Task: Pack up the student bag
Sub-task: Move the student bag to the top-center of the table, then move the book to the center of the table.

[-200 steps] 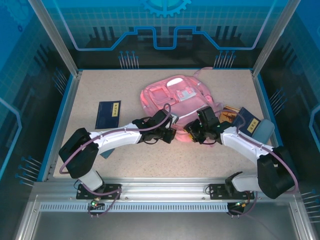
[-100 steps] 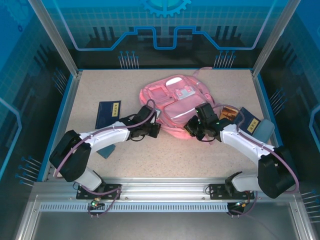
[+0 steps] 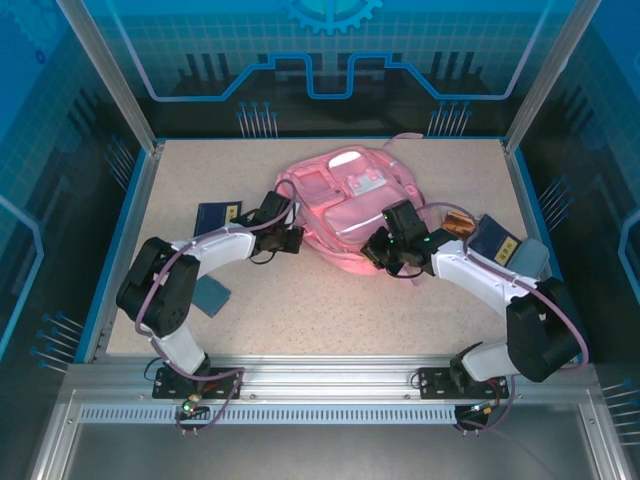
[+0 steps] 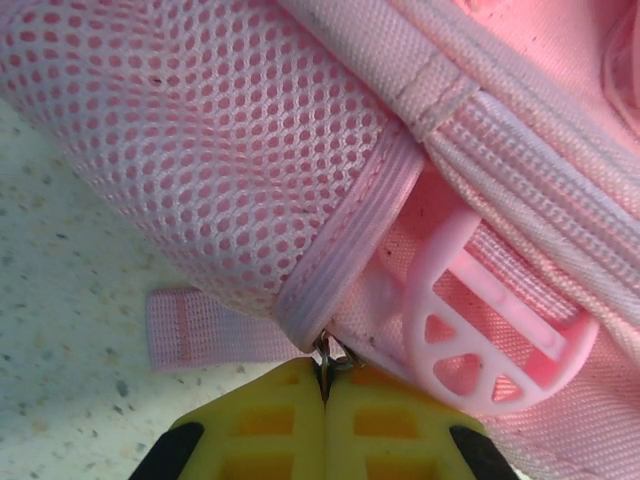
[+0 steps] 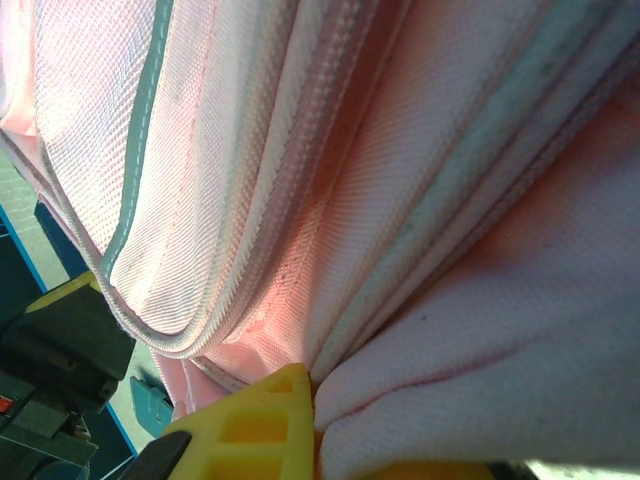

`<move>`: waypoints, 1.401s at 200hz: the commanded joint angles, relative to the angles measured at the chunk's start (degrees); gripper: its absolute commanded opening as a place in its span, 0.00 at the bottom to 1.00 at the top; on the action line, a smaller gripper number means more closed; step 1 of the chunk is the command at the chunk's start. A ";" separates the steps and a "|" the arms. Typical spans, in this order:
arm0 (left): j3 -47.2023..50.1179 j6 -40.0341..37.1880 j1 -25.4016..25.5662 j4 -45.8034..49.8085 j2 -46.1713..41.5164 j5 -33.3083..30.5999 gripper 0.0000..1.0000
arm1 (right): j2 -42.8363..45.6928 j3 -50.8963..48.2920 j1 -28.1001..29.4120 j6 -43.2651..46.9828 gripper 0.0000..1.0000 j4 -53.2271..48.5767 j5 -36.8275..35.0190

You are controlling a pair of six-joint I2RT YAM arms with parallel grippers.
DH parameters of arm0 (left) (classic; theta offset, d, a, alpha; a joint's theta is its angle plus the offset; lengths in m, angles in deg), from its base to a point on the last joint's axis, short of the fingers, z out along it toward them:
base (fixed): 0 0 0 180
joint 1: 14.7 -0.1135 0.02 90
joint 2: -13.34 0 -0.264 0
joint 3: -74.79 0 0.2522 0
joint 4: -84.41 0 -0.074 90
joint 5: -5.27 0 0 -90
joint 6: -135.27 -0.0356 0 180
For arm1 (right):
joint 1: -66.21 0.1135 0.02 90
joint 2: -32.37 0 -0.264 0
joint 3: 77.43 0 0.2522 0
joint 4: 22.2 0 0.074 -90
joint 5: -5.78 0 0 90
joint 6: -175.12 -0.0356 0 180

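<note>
The student bag (image 3: 345, 205), a big soft pink backpack, lies flat in the middle of the table. At its left edge my left gripper (image 3: 293, 240) is shut. In the left wrist view its yellow fingers (image 4: 270, 425) pinch a small metal zip pull (image 4: 326, 352) beside the mesh side pocket (image 4: 210, 170) and a pink plastic buckle (image 4: 470, 330). My right gripper (image 3: 383, 252) is at the bag's near right edge. In the right wrist view it (image 5: 318, 395) is shut on a fold of the bag's pink fabric (image 5: 430, 330), which hides most of one finger.
A dark blue booklet (image 3: 213, 216) lies left of the bag, partly under my left arm. A teal piece (image 3: 211, 293) lies nearer the front left. Right of the bag are an orange-brown item (image 3: 457, 222), another blue booklet (image 3: 496, 240) and a grey-blue object (image 3: 530, 257).
My left gripper has travelled from the bag's near middle to its left side, still shut on the zip pull. The right gripper has closed on the bag's fabric, and the bag has shifted slightly back.
</note>
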 commanded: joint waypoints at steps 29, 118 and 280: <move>-1.37 4.51 -4.89 2.27 -4.63 -2.48 0.21 | -9.75 6.88 2.25 0.84 0.17 9.58 4.89; 3.19 15.71 -17.37 8.15 -12.68 -3.04 0.72 | -32.92 29.51 4.53 6.22 0.41 14.25 10.82; -0.60 18.82 -22.82 11.93 6.13 8.90 0.77 | -8.18 18.20 6.60 25.96 0.84 -4.10 1.62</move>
